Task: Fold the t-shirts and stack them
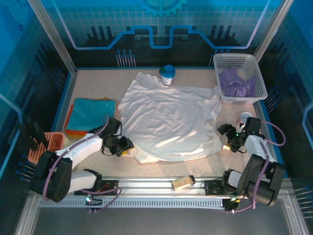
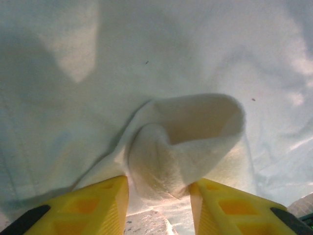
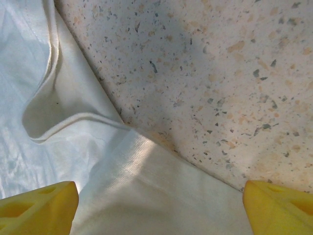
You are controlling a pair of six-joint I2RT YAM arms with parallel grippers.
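A white t-shirt lies spread and wrinkled across the middle of the table. My left gripper is at its near left corner. In the left wrist view my left gripper is closing, its yellow fingers either side of a raised fold of the white t-shirt. My right gripper is at the shirt's right edge. In the right wrist view my right gripper stands wide open over the hem of the white t-shirt. A folded teal t-shirt lies on an orange one at the left. A pale purple t-shirt is in the basket.
A white lattice basket stands at the back right. A blue-topped cup stands just behind the white shirt. A salmon-pink tray sits at the near left. A small tan object rests on the front rail.
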